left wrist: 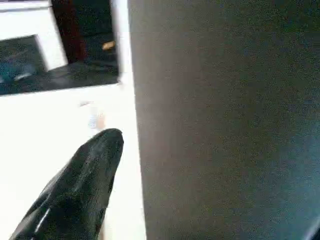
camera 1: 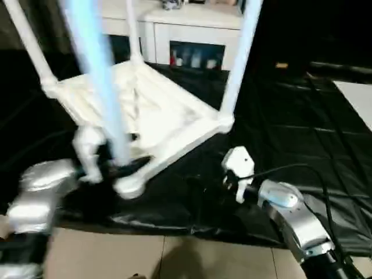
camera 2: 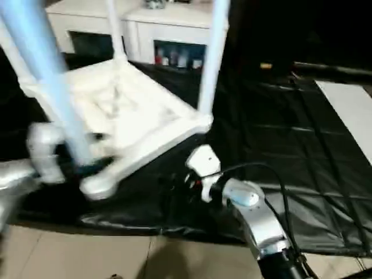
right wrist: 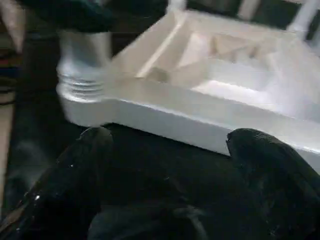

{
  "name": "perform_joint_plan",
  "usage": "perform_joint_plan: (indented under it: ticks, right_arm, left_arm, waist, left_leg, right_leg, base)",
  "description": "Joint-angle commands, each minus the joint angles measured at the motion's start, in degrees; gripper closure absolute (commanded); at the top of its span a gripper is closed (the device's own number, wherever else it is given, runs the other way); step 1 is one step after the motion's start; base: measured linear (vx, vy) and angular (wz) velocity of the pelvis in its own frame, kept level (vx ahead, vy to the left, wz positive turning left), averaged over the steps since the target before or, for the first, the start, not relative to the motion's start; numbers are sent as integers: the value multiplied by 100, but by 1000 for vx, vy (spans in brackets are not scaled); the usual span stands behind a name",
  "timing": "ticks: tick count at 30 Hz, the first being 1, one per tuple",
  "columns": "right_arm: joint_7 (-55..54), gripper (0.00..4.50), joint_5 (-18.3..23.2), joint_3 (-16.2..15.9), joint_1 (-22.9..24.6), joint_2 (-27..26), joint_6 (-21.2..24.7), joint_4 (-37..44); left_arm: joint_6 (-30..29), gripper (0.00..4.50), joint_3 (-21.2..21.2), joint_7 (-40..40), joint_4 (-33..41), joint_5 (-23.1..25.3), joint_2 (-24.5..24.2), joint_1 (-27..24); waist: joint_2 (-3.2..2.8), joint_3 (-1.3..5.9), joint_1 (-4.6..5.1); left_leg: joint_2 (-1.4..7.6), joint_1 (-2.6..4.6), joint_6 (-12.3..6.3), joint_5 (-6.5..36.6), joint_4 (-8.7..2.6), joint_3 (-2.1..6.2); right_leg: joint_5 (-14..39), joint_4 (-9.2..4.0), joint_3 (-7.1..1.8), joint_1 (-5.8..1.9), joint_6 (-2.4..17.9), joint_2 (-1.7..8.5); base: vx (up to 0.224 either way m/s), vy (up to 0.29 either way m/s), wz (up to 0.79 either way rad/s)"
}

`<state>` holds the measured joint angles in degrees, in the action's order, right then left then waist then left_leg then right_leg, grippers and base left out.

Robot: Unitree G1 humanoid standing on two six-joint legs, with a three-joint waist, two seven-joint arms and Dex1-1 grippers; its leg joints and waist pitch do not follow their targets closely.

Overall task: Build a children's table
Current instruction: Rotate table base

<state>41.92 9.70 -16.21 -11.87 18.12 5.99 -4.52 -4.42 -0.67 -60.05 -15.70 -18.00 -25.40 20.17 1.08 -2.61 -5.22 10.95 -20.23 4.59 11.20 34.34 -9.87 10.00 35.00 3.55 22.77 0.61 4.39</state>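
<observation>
The children's table, a small white plastic square top with a ribbed underside and long tapered white tube legs, lies upside down on the large work table covered in black sheeting, its legs pointing up. At the left, the left gripper sits at the near corner socket, its black fingers spread around the base of the nearest leg; whether they press on the leg cannot be told. To the right, the right gripper hovers just in front of the top's near edge, its two black fingers spread apart with nothing between them. Behind the table stands a white cabinet with glass doors.
</observation>
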Motion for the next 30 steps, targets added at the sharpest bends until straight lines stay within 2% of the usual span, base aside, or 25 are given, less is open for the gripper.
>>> perform_joint_plan:
  ticks: [1,3,6,7,8,9,10,11,13,14,18,19,22,23,24,26,28,29,30]
  right_arm:
    - [51,36,31,41,35,81,68,108]
    - [-113,36,-58,140,29,75,59,32]
    - [-234,36,-139,207,10,62,18,-29]
    - [-317,36,-169,270,-8,47,2,-56]
    - [-384,36,-176,327,-22,34,1,-77]
    - [-497,36,-187,422,-56,30,-3,-104]
    - [-544,36,-199,457,-75,33,-14,-121]
    - [-565,36,-201,479,-88,37,-13,-129]
    - [-595,36,-194,535,-109,79,4,-118]
    - [-595,36,-194,535,-109,79,4,-117]
    - [-542,36,-167,559,-46,167,15,-9]
    - [-463,36,-171,558,5,223,26,35]
    - [-377,36,-163,562,47,277,37,74]
    - [-362,36,-152,567,51,282,39,81]
    - [-319,36,-132,548,44,299,46,86]
    - [-291,36,-138,507,27,310,38,73]
    - [-278,36,-156,461,2,303,27,53]
    - [-267,36,-171,433,-13,295,18,45]
    - [-237,36,-180,389,-41,273,18,37]
  left_arm:
    - [48,45,321,110,-44,145,225,322]
    - [238,45,593,384,-447,452,726,828]
    - [340,45,729,548,-757,624,1063,1147]
    - [545,45,883,811,-1057,921,1267,1376]
    - [675,45,1003,1034,-1280,1152,1413,1535]
    - [998,45,1205,1502,-1698,1567,1650,1804]
    - [1105,45,1262,1682,-1848,1691,1746,1897]
    - [1161,45,1284,1766,-1925,1734,1807,1942]
    - [1235,45,1341,1793,-2083,1732,1909,2027]
    - [1235,45,1341,1792,-2083,1731,1909,2027]
    - [1317,45,1378,1262,-2062,1671,1643,1980]
    - [1207,45,1374,725,-1958,1552,1369,1898]
    - [884,45,1412,-51,-1702,1367,939,1768]
    - [804,45,1430,-230,-1631,1325,819,1739]
    - [748,45,1549,-639,-1551,1358,458,1729]
    - [754,45,1570,-862,-1644,1395,216,1811]
    - [809,45,1521,-917,-1884,1459,81,1972]
    - [880,45,1515,-899,-2072,1547,34,2079]
    - [1071,45,1603,-669,-2478,1868,-26,2290]
  waist:
    - [-115,311,15]
    - [-87,309,0]
    - [-57,312,-22]
    - [-73,325,-23]
    - [-50,310,5]
    - [-38,345,3]
    - [-52,331,15]
    - [-37,336,10]
    - [-69,357,4]
    - [-55,363,3]
    - [-93,397,11]
    - [-109,389,11]
    - [-153,372,6]
    - [-165,365,9]
    - [-180,365,17]
    - [-180,342,32]
    - [-190,335,20]
    - [-167,332,15]
    - [-170,330,-3]
  left_leg:
    - [214,64,96,1739,-502,61]
    - [204,47,75,1715,-495,58]
    - [190,22,50,1597,-483,64]
    - [191,-22,36,1489,-484,86]
    - [173,-30,-3,1500,-476,64]
    - [179,-8,-2,1431,-460,81]
    - [158,-28,-34,1398,-446,71]
    - [155,-34,-57,1377,-447,76]
    - [163,-62,-124,1191,-433,83]
    - [167,-67,-144,1157,-431,87]
    - [170,-66,-300,862,-386,72]
    - [175,-66,-342,821,-386,66]
    - [201,-35,-321,945,-404,60]
    - [202,-31,-312,984,-410,57]
    - [213,-15,-265,1054,-422,66]
    - [213,-7,-191,1239,-444,58]
    - [201,22,-143,1370,-444,45]
    - [200,19,-135,1391,-449,47]
    - [194,22,-110,1397,-448,48]
  right_leg:
    - [1409,-426,-291,-218,1014,340]
    - [1460,-439,-285,-228,988,343]
    - [1650,-473,-282,-249,860,367]
    - [1581,-453,-274,-288,848,383]
    - [1622,-500,-273,-260,778,340]
    - [1526,-460,-265,-288,764,359]
    - [1519,-492,-261,-278,700,333]
    - [1517,-492,-257,-299,678,340]
    - [1242,-457,-247,-322,788,351]
    - [1193,-451,-244,-329,815,359]
    - [665,-387,-244,-318,1072,347]
    - [573,-376,-242,-308,1147,342]
    - [667,-359,-246,-291,1267,358]
    - [700,-366,-249,-277,1281,354]
    - [692,-353,-249,-273,1312,353]
    - [834,-364,-251,-264,1302,348]
    - [981,-383,-257,-239,1280,342]
    - [1026,-392,-256,-246,1259,345]
    - [1100,-397,-258,-246,1223,357]
  base:
    - [0,0,0]
    - [0,0,0]
    - [0,0,0]
    - [0,0,0]
    - [0,0,0]
    - [0,0,0]
    - [0,0,0]
    - [0,0,0]
    - [0,0,0]
    - [0,0,0]
    - [0,0,0]
    - [0,0,0]
    - [0,0,0]
    - [0,0,0]
    - [0,0,0]
    - [0,0,0]
    - [0,0,0]
    - [0,0,0]
    - [0,0,0]
